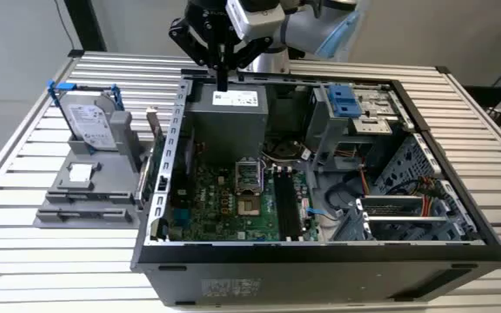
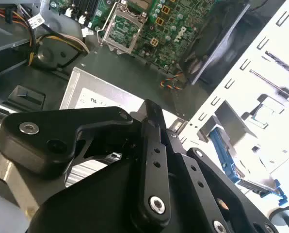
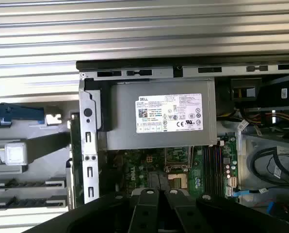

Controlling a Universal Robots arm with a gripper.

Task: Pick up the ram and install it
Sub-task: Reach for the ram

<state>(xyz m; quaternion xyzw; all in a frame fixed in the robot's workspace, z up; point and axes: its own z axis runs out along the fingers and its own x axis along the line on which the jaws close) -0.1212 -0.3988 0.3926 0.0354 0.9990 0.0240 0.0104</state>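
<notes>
The ram (image 3: 73,155) sits in the long low slots at the front of the grey holder (image 1: 89,195); in the exterior view the ram (image 1: 143,171) shows as low dark strips there. My gripper (image 1: 222,83) hangs over the back edge of the open computer case, above the grey power supply (image 1: 229,120), its black fingers (image 3: 149,196) pressed together with nothing between them. It is well apart from the ram, higher and farther back. The long black memory slots (image 1: 287,205) lie on the motherboard beside the processor socket (image 1: 246,179).
A silver hard drive in a blue frame (image 1: 89,120) stands upright at the back of the grey holder. The case (image 1: 320,251) lies open on a slatted metal table (image 1: 24,254), with a drive cage (image 1: 355,107), cables and a metal wall along the exterior view's right side.
</notes>
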